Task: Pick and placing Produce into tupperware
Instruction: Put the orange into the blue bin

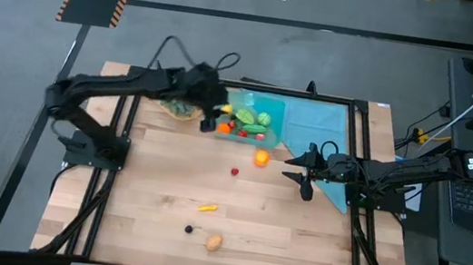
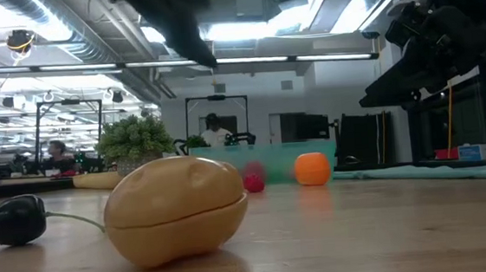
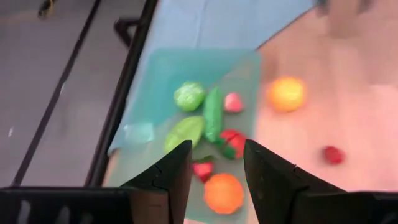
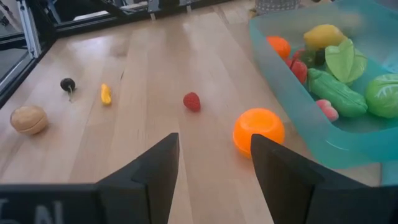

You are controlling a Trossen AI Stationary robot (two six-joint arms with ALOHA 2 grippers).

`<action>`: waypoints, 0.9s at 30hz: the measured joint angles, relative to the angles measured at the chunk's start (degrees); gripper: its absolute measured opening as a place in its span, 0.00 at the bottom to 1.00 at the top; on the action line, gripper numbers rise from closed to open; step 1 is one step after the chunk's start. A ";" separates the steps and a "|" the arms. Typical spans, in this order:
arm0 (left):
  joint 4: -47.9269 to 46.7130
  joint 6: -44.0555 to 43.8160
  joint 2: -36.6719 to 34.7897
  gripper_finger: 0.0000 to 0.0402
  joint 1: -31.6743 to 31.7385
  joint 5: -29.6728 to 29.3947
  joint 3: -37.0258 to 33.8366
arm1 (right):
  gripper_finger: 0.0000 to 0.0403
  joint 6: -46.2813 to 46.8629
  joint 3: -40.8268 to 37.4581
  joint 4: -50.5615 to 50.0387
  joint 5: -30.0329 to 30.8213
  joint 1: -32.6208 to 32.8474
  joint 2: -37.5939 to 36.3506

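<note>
Produce for this task is small moulded toy fruit and vegetables, split between two places. Several pieces already lie in the shallow clear teal-tinted plastic tupperware point(image 1: 247, 120) at the far side of the wooden table point(image 1: 156, 186), partly on a flat teal cloth point(image 1: 329, 126): a round green piece point(image 4: 382, 93), a long green pod point(image 4: 336, 90), a yellow piece point(image 4: 323, 36) and some red and orange ones. Five remain loose on the bare wood: an orange ball point(image 1: 261, 158) just beside the container, a small red berry point(image 1: 235, 172), a slim yellow-orange piece point(image 1: 207, 207), a small dark one with a stem point(image 1: 189, 230) and a tan, potato-like piece point(image 1: 214, 242) nearest the front edge.

The left gripper point(image 3: 214, 165) hangs above the tupperware with its fingers apart and nothing between them. The right gripper point(image 4: 214, 158) sits low over the table, facing the orange ball, likewise parted and empty.

Handling, as a judgement: the pieces look light, rigid and smooth, so round ones may roll or squirt out under an off-centre pinch. Take the orange ball across its widest part, fingers either side. The berry calls for a lower, narrower closure. The tan piece shows what may be a seam around its middle, though the view is soft; grip it across the short axis.
</note>
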 joint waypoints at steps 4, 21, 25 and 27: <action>4.49 -1.90 -10.22 0.34 -2.51 0.22 -8.71 | 0.50 -0.07 0.00 0.02 -0.01 0.00 0.00; 14.64 -10.39 -47.52 0.36 -6.15 0.13 -35.71 | 0.50 -0.24 0.00 0.35 -0.01 0.04 0.00; 18.54 -11.50 -52.61 0.34 -8.17 0.09 -41.91 | 0.50 -1.45 0.00 0.61 0.00 0.04 0.00; 23.82 -12.10 -54.30 0.33 -9.82 0.10 -45.86 | 0.50 -1.87 0.00 1.37 -0.01 0.04 0.00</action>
